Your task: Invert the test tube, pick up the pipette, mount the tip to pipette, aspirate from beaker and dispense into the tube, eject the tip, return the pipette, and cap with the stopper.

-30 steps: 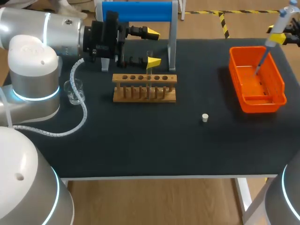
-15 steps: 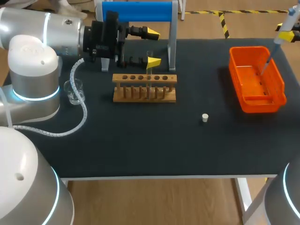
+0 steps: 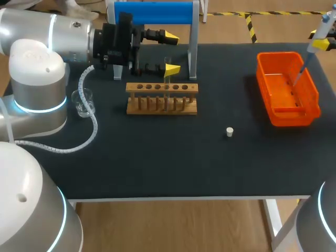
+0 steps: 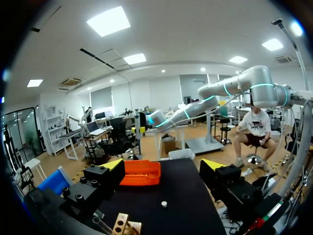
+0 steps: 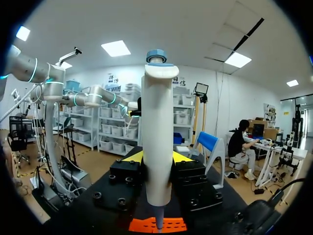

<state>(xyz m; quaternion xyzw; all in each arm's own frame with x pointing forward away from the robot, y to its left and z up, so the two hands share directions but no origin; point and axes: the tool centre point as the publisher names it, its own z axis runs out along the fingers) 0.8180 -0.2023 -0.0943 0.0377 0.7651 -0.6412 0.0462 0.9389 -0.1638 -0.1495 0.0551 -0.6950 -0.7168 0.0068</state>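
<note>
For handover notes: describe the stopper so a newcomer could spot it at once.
Find the orange tray on the right of the black table. Toward the middle from its near corner, the stopper stands alone. It is a tiny white plug, touching nothing, far smaller than the wooden rack.

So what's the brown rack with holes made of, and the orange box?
The brown rack with holes looks like wood: dull tan colour, with a row of pegs underneath. The orange box looks like plastic: bright, even colour and smooth, slightly shiny walls. Neither is certain from this far away.
</note>
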